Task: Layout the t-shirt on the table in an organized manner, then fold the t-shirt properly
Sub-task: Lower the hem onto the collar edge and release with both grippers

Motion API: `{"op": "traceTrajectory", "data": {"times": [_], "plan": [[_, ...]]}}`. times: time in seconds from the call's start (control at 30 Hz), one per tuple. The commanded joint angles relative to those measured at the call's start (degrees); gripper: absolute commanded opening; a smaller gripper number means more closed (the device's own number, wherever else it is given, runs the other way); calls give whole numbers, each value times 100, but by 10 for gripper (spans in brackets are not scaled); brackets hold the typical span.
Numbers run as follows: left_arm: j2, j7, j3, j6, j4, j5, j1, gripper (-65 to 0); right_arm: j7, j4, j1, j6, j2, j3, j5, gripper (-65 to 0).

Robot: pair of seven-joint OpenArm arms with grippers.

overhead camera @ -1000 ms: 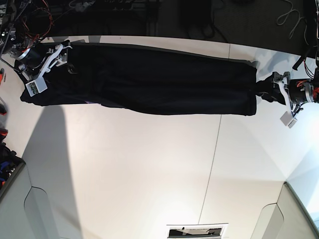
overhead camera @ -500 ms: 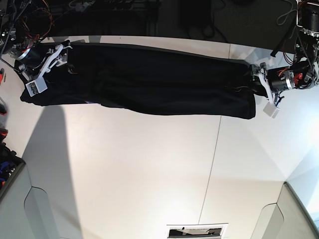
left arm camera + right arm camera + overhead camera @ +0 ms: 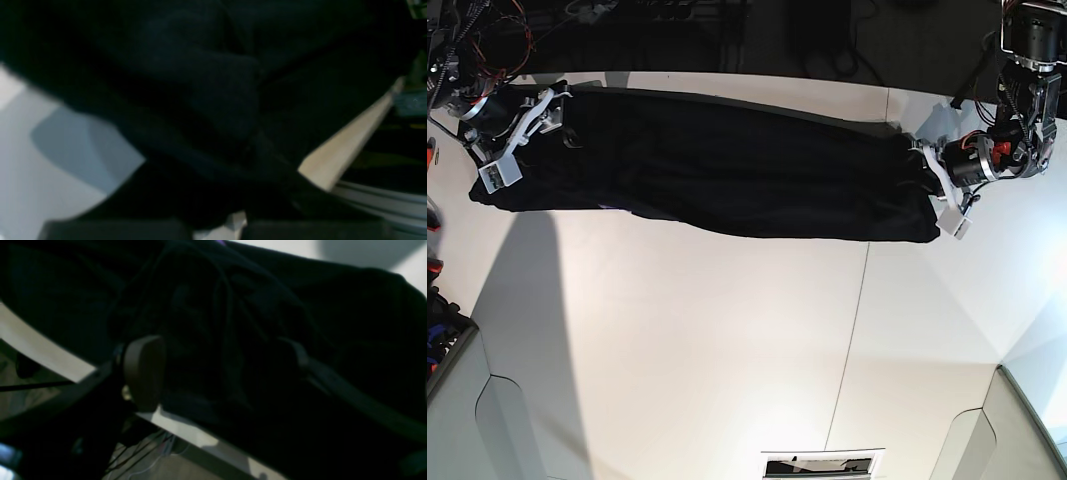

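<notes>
No readable text, labels or numbers anywhere

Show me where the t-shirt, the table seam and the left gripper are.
t-shirt [image 3: 727, 170]: base view, middle of the black fabric.
table seam [image 3: 855, 310]: base view, thin dark line across the white top.
left gripper [image 3: 932, 175]: base view, fingertips at the shirt's end.

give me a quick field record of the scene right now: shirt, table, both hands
shirt: black t-shirt, stretched in a long band along the far edge
table: white table, thin dark seam across it
left hand: left hand at the band's right end in the base view, shut on the t-shirt
right hand: right hand at the opposite end, open over the cloth
</notes>
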Motion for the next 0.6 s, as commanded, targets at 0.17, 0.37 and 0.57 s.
{"op": "traceTrajectory", "data": {"times": [0.17,0.37,0.57], "plan": [[-321,37,-949,132,31,704,-463,-650,114,378,33,13,79,50,96,-197],[-739,-428,-975,132,57,1561,-673,-650,225,393,50,15,61,50,94,-197],[-890,-444,-968,132,1152,1937,-551,-650,271,391,146,15,48,50,74,-197]]}}
